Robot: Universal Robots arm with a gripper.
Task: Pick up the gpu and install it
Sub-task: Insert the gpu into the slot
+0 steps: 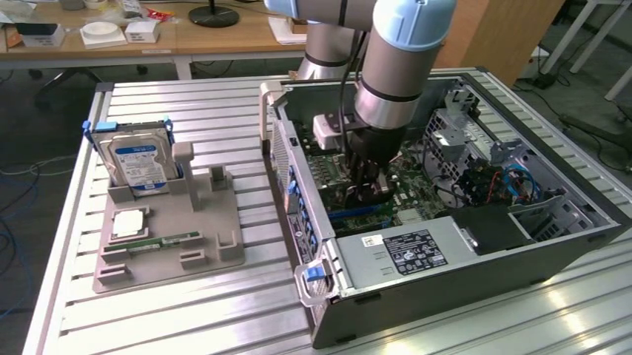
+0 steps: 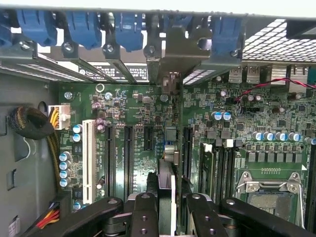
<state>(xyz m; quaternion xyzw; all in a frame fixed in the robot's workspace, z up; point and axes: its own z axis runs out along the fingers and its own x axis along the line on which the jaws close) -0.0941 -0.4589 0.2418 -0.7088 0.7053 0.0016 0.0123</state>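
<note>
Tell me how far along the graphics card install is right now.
Pickup looks done: the hand is shut on the gpu, held edge-on inside the computer case above the motherboard. Its bracket sits at the rear slot openings. Whether it is fully seated cannot be told.

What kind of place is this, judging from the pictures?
Probably a robotics lab or workshop: an open computer case lies on an aluminium-profile table, a grey fixture holds a hard drive, and wooden desks stand behind.
</note>
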